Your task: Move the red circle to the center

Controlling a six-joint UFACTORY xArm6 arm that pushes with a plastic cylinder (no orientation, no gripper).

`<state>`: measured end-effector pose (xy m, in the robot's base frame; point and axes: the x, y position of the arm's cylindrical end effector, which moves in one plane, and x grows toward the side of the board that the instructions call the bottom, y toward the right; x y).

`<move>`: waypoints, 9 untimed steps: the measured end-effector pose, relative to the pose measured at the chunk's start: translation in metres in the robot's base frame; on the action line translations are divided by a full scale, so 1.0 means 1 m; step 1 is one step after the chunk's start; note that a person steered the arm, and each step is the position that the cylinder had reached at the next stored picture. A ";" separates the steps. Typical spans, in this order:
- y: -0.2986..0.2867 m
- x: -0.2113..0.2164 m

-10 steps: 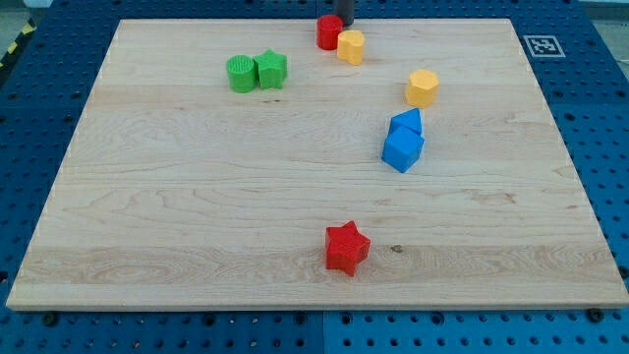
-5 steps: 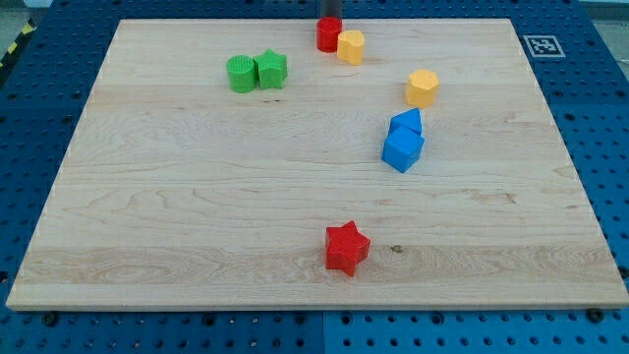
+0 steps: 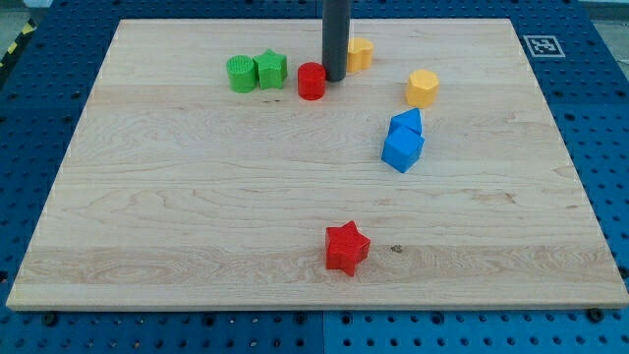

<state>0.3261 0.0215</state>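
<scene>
You're looking at a table (image 3: 197,197) of pale wood with visible grain and a smooth, matt finish. It lies on a blue perforated panel (image 3: 39,118) that looks like painted metal. The red circle (image 3: 312,81) and the red star (image 3: 346,247) look like matt plastic. The green blocks (image 3: 256,72) show fine ribbing. The rod (image 3: 335,39) is dark, smooth, faintly satin.

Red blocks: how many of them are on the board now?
2. The red circle is near the view's top, just left of my tip. The red star is near the view's bottom. None seems hidden.
</scene>
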 end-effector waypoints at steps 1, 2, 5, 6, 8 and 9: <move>0.000 0.016; 0.000 0.014; -0.010 0.000; -0.047 0.000; -0.083 0.002; -0.102 0.010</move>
